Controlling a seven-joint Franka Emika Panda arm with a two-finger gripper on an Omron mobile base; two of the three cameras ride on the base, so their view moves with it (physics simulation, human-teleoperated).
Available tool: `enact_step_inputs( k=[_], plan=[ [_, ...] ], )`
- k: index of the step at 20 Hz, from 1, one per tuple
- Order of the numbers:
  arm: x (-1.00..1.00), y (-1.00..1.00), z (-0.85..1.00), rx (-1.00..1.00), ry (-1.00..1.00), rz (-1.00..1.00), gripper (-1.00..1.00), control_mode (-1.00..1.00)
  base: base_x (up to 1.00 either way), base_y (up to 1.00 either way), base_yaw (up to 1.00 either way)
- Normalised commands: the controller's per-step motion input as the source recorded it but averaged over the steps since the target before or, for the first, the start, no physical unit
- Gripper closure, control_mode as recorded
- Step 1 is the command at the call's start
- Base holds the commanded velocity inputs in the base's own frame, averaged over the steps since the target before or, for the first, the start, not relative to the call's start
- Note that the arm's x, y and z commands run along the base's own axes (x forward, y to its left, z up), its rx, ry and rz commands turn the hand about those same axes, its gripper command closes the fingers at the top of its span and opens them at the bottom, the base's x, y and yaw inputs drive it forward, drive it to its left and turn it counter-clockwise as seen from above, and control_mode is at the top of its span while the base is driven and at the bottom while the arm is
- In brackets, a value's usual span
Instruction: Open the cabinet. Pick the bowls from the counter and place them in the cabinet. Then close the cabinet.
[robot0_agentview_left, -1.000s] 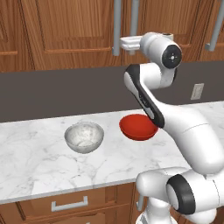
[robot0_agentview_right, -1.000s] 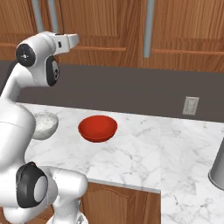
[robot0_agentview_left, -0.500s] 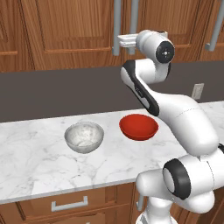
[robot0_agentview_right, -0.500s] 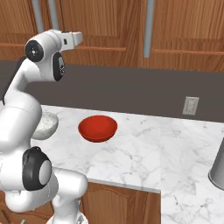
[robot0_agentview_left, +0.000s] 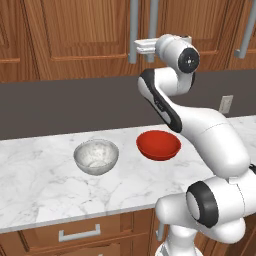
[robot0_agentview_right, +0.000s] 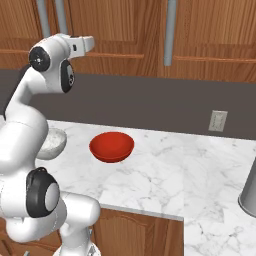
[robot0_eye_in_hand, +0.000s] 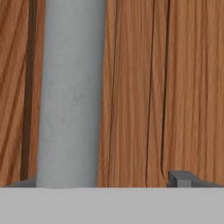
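Cabinet (robot0_agentview_left: 75, 40) doors shut, tops cut off by the frame edge. Tool (robot0_eye_in_hand: 105, 181) raised against the door, jaws spread wide, gripping nothing; grey handle (robot0_eye_in_hand: 70, 92) standing between the fingertips, close to the left one. Only the very tips showing in the hand view. On the desk (robot0_agentview_left: 45, 190), well below the tool: marble bowl (robot0_agentview_left: 96, 156) and red bowl (robot0_agentview_left: 158, 145), apart. From the right, marble bowl (robot0_agentview_right: 52, 142) half hidden behind the arm, red bowl (robot0_agentview_right: 112, 146) in full sight.

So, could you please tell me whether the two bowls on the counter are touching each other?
Apart. The left base view shows bare counter between the grey-white bowl and the red bowl.
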Motion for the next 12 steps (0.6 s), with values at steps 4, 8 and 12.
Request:
enact_step_inputs(
  k=[4,8,12],
  plan=[
    [0.67,-0.41,-0.29,0.02,0.08,-0.14,1.0,-1.0,0.0,0.0,0.0],
    [0.32,-1.0,-0.38,0.17,0.24,-0.19,1.0,-1.0,0.0,0.0,0.0],
    [-0.41,-1.0,-0.16,0.31,0.18,-0.22,1.0,-1.0,0.0,0.0,0.0]
  ],
)
